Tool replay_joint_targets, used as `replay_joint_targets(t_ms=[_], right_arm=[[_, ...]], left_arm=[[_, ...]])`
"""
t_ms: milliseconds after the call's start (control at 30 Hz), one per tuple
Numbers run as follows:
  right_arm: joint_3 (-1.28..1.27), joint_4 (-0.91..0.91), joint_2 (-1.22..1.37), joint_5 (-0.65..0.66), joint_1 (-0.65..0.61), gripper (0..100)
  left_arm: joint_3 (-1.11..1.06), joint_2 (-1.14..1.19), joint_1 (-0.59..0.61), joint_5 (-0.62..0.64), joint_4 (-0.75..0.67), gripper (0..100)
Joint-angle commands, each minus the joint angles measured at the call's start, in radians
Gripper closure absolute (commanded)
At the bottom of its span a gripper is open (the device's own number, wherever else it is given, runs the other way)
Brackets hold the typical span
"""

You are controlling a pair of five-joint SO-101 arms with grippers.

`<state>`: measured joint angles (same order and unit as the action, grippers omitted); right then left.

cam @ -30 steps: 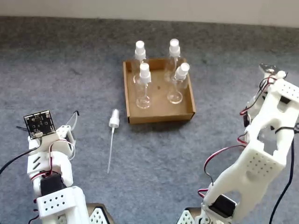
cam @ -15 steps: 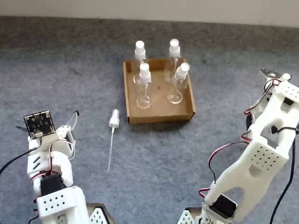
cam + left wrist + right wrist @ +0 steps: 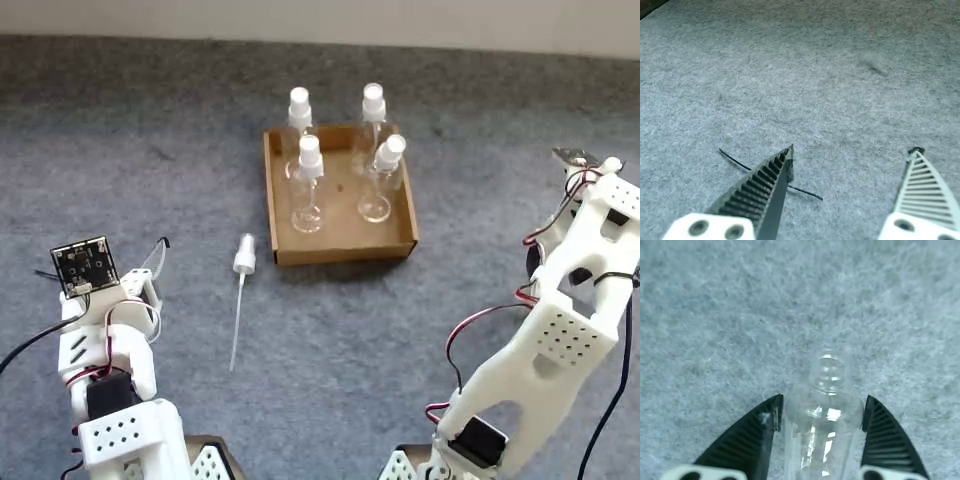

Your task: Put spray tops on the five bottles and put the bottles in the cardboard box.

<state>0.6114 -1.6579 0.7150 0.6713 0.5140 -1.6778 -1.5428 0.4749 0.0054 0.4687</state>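
Grey carpet (image 3: 150, 150) covers the whole table; a cardboard box (image 3: 340, 252) sits near the middle of it, toward the far side. Four capped bottles (image 3: 307, 190) stand upright inside the box, two at the back and two in front of them, each clear with a white sprayer on its neck. One loose spray top (image 3: 244, 255) lies on the carpet just beside the box's left wall, its thin tube pointing back toward the arms. The left arm (image 3: 100, 330) is at the near left corner, well apart from the box; the left gripper (image 3: 852, 150) hangs over bare carpet with its jaws spread wide and nothing between them; a thin black wire (image 3: 740, 162) lies on the carpet near one jaw tip. The right arm (image 3: 570, 320) is at the right edge; the right gripper (image 3: 823, 398) has its jaws part open on both sides of an uncapped bottle (image 3: 822, 430), whose open neck points away from the wrist over the carpet.
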Motion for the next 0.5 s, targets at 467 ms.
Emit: replay_joint_targets(t_ms=[467], right_arm=[[-0.010, 0.018, -0.018, 0.057, 0.013, 80.3]], left_arm=[[-0.027, -0.002, 0.010, 0.002, -0.026, 68]])
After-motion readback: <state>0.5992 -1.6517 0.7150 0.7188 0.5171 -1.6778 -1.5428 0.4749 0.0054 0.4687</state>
